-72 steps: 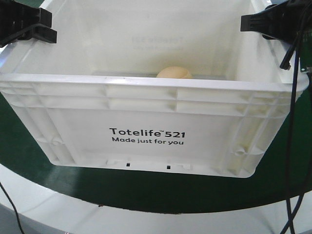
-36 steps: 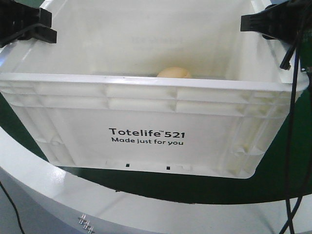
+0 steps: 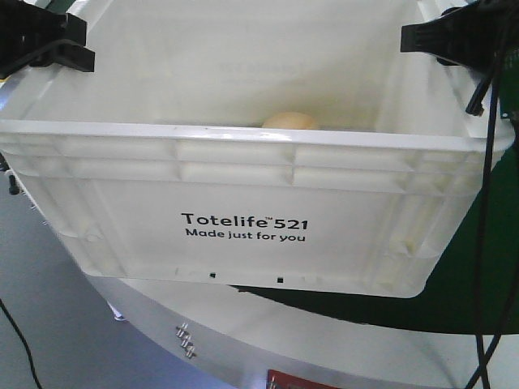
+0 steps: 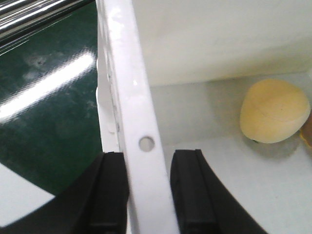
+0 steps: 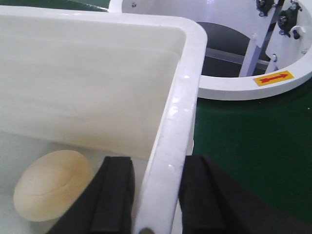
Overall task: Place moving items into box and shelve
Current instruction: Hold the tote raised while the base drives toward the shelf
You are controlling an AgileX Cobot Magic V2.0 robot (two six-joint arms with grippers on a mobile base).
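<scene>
Across the front view, the large white ribbed plastic crate (image 3: 243, 186) printed "Totelife 521" runs lengthwise left to right. Left gripper (image 4: 148, 195) and right gripper (image 5: 158, 195) each pinch an end rim. Wrist views show the matte pale yellow-cream lump (image 4: 274, 111) whole on its floor; the left alone catches the edge of a pinkish-brown lump (image 4: 309, 135) beside it.

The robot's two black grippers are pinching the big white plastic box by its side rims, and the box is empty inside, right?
Not empty. The left wrist view shows a pale yellow-cream rounded lump lying on the floor of the large white plastic box. The rest holds: the left gripper and right gripper each pinch a side rim.
</scene>
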